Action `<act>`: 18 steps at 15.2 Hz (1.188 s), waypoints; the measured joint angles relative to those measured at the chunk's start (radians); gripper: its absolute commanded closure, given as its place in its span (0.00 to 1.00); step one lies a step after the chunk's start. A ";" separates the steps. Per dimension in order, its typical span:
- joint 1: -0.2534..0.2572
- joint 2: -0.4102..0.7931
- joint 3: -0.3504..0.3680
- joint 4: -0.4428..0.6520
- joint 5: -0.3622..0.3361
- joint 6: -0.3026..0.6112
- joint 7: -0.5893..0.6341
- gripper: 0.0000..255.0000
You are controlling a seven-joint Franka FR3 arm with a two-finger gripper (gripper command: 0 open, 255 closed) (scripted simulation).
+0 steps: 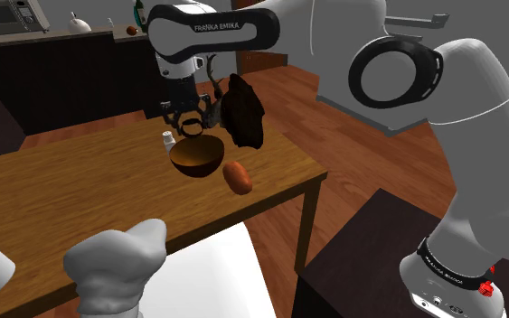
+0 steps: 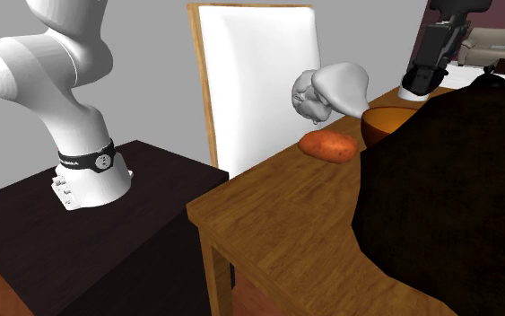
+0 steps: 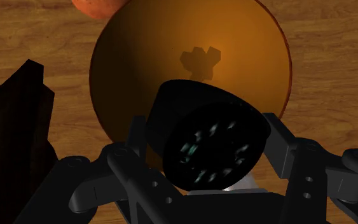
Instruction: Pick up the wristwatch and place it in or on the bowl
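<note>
Wrist view puts the gripper (image 3: 206,133) nearest, its two fingers (image 3: 131,149) clamped on one black wristwatch (image 3: 209,137), whose round dial faces the camera. The watch hangs directly above one brown bowl (image 3: 190,57), and the gripper's shadow falls on the bowl's inside. Just beyond the bowl's rim lies one orange sweet potato (image 3: 98,5). One black lumpy object (image 3: 12,127) stands beside the bowl. In the shoulder view, all of these sit on one wooden table (image 1: 80,190), and one small white shaker (image 1: 167,138) stands just behind the bowl. At the table's near edge are one grey lumpy object (image 1: 121,262) and one white chair (image 1: 216,280).
</note>
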 measured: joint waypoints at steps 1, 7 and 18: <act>-0.002 0.000 0.000 -0.011 0.000 0.011 0.000 1.00; -0.015 -0.012 0.000 -0.115 0.001 0.102 0.003 1.00; -0.020 -0.016 0.000 -0.159 0.001 0.142 0.005 0.00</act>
